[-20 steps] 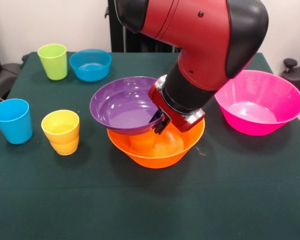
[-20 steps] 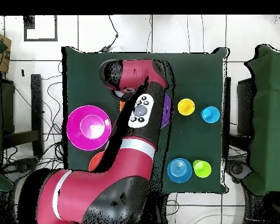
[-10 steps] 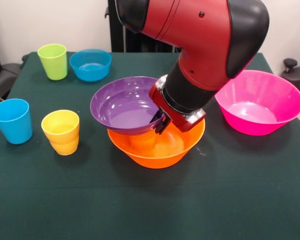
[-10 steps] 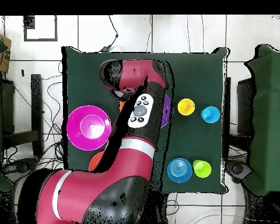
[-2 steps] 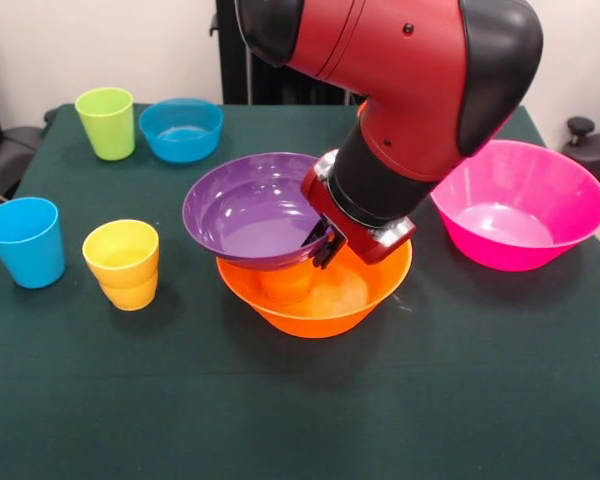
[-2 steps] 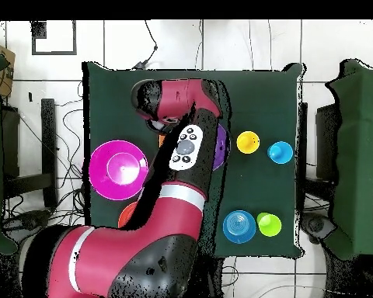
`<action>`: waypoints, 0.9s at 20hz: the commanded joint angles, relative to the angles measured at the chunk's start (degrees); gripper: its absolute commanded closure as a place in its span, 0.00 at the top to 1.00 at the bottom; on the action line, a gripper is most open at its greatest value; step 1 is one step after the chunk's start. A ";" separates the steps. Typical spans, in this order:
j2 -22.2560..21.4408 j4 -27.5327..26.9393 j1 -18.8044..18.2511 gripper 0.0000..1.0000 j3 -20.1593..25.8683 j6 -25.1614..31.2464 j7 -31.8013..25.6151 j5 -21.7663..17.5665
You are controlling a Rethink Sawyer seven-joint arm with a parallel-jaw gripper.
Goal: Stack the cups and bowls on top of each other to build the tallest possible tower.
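Green table (image 5: 310, 420): pink bowl (image 5: 520, 205) right, loose cups (image 5: 122, 263) left.

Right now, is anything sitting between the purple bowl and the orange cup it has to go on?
Nothing visible. The purple bowl, gripped at its rim by the end effector, hangs tilted directly over the orange cup inside the wide orange bowl.
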 commanded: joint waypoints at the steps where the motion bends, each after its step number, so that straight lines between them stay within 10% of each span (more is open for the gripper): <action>1: 0.84 2.82 1.41 1.00 5.28 4.51 -2.06 -1.23; 13: -0.49 4.18 1.85 1.00 3.74 4.15 -1.05 -1.62; 18: -7.28 5.81 3.82 1.00 0.43 10.50 1.62 -0.61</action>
